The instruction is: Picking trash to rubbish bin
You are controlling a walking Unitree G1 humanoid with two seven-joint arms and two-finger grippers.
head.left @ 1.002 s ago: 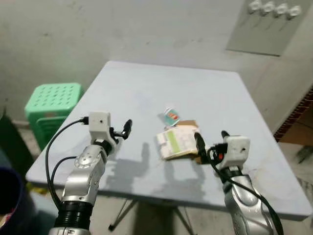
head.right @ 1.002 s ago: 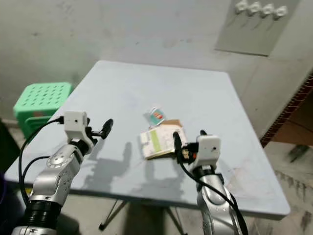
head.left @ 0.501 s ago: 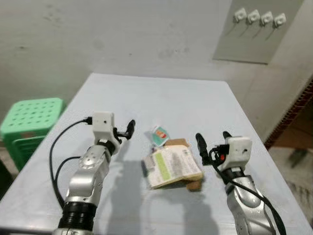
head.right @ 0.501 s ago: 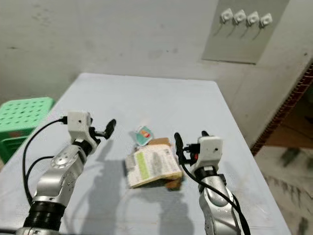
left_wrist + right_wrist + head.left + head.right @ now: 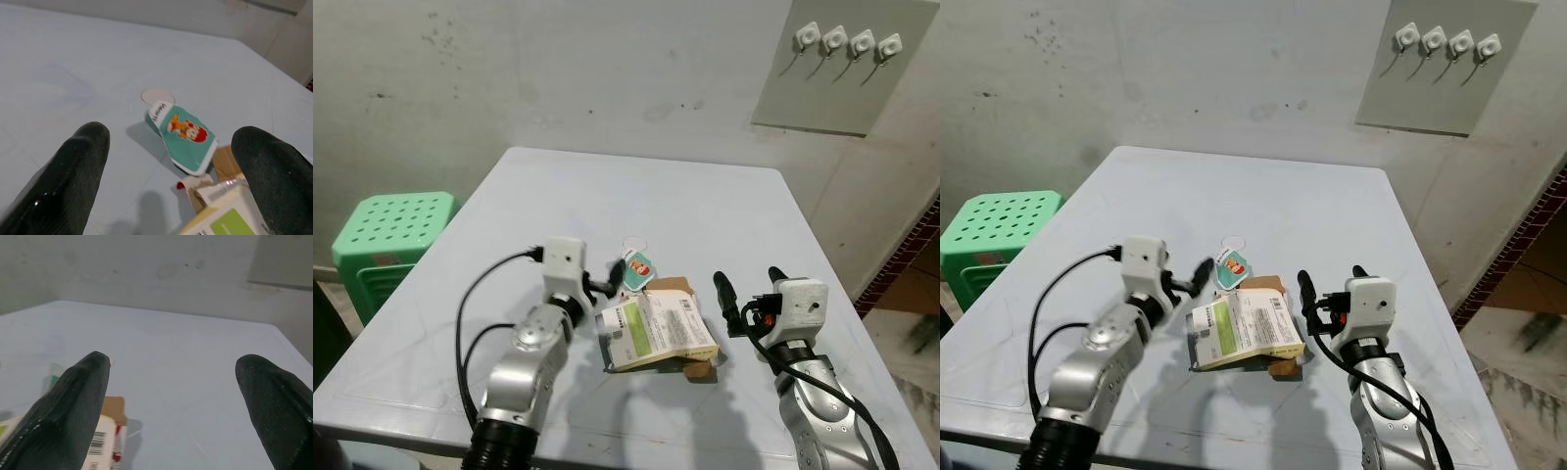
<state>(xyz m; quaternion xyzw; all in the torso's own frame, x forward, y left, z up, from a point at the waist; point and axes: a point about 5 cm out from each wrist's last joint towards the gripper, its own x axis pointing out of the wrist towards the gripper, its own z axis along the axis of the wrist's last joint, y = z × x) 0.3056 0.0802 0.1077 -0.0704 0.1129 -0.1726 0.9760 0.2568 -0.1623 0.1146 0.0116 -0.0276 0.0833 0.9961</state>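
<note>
On the pale blue table [image 5: 705, 211] lies a flattened yellow and white carton [image 5: 656, 331] on a scrap of brown cardboard [image 5: 697, 368]. Just beyond it sits a small teal packet [image 5: 637, 267] with a cartoon figure. My left gripper [image 5: 605, 284] hovers at the carton's left corner, open, pointing at the teal packet [image 5: 183, 132], which lies between its fingers [image 5: 73, 171] a short way ahead. My right gripper [image 5: 748, 292] is open just to the right of the carton [image 5: 105, 440], holding nothing.
A green plastic stool [image 5: 391, 230] stands to the left of the table. A grey wall panel with several white hooks [image 5: 842, 44] hangs at the back right. The table's right edge [image 5: 827, 294] borders a gap before a brick wall.
The camera has shifted. My left arm has swung right, bringing its gripper up to the carton and the teal packet. The right gripper holds about the same place beside the carton.
</note>
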